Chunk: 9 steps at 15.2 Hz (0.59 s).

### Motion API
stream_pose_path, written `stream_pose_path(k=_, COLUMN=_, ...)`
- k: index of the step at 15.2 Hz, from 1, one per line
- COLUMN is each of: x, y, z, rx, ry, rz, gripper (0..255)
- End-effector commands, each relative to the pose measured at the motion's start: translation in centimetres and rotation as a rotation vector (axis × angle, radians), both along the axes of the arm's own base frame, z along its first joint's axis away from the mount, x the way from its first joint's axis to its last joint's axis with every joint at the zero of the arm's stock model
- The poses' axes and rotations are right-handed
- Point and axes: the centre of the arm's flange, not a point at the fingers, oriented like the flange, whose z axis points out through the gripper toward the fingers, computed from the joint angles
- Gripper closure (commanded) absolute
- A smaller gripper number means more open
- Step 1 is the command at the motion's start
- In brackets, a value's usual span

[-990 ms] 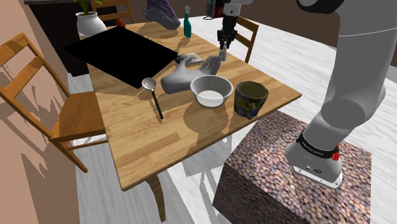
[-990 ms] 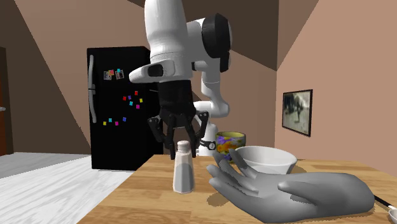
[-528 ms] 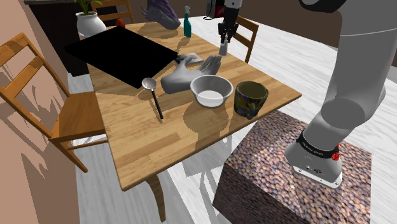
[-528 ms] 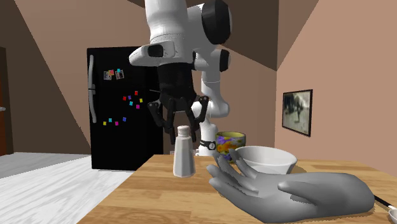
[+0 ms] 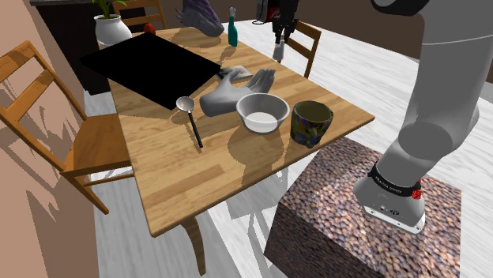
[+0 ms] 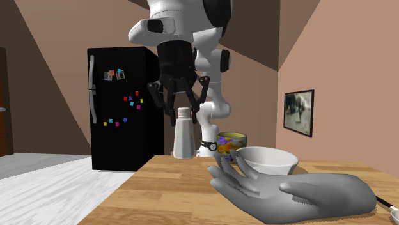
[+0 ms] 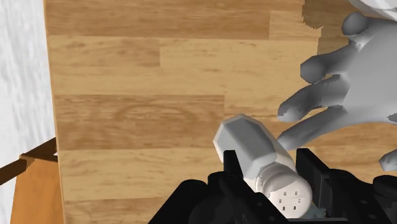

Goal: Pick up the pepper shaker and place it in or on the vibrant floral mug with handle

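A grey-white pepper shaker [image 6: 183, 135] hangs clear of the wooden table [image 6: 166, 198], and my gripper [image 6: 182, 116] is shut on its cap end. In the shoulder view the shaker [image 5: 278, 50] hangs under the gripper [image 5: 278, 38] over the table's far edge. The wrist view has the shaker [image 7: 254, 154] clasped between the two fingers [image 7: 231, 165], tilted across the planks. The floral mug [image 5: 311, 122] with dark, colourful sides stands upright near the table corner closest to the stand; in the second exterior view the mug [image 6: 230, 142] sits behind the bowl.
A grey hand sculpture [image 5: 231, 92] lies between shaker and a white bowl [image 5: 263, 111], which stands beside the mug. A spoon [image 5: 190, 120], a black mat [image 5: 150, 67], a teal bottle [image 5: 232, 28] and a vase [image 5: 112, 30] share the table. Chairs [image 5: 47, 103] flank it.
The gripper has risen with the shaker in it, lifting it off the tabletop to hang above the table. Nothing else has moved.
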Motion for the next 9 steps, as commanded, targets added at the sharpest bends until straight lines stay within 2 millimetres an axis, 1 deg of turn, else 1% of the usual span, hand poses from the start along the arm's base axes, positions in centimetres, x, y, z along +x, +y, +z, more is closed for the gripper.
stream_pose_path(k=1, x=0.0, y=0.0, z=1.1, rx=0.0, ry=0.0, rz=0.0, gripper=255)
stream_pose_path(k=7, x=0.0, y=0.0, z=4.2, rx=0.0, ry=0.0, rz=0.0, gripper=255)
stream_pose_path(k=8, x=0.0, y=0.0, z=4.4, rx=0.0, ry=0.0, rz=0.0, gripper=255)
stream_pose_path(k=9, x=-1.0, y=0.9, z=4.5, rx=0.0, ry=0.0, rz=0.0, gripper=255)
